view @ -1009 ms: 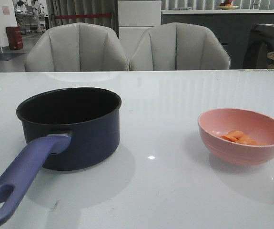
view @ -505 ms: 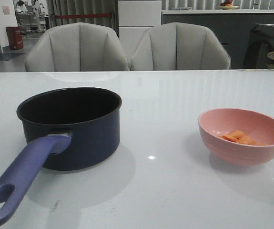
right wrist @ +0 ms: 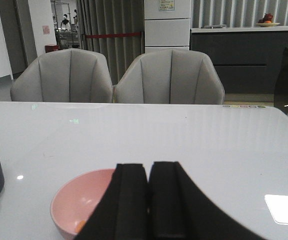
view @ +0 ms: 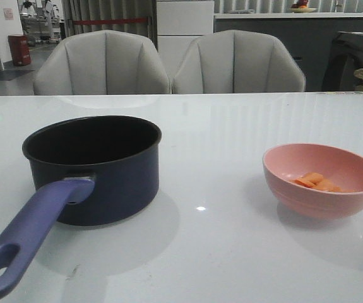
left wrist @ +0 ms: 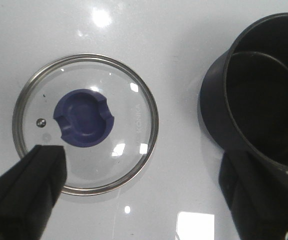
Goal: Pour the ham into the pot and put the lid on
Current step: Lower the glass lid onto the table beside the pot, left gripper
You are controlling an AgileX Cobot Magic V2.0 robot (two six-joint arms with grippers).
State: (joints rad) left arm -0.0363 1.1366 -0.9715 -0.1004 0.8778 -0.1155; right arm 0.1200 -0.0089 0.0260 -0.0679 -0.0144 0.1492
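One pot [view: 99,167], handle [view: 33,237] camera-ward.

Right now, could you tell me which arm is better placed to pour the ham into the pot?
The right. Its shut gripper is near the pink bowl holding the ham; the left gripper is open above the lid, beside the pot.

Pot [view: 99,170]: dark navy, black inside, empty, upright on desk [view: 232,252], purple-blue handle toward camera. Lid [left wrist: 86,123]: glass, steel rim, blue knob up, flat on desk beside pot, apart. Ham [view: 315,182]: few orange chunks in pink bowl [view: 320,180], well right of pot.
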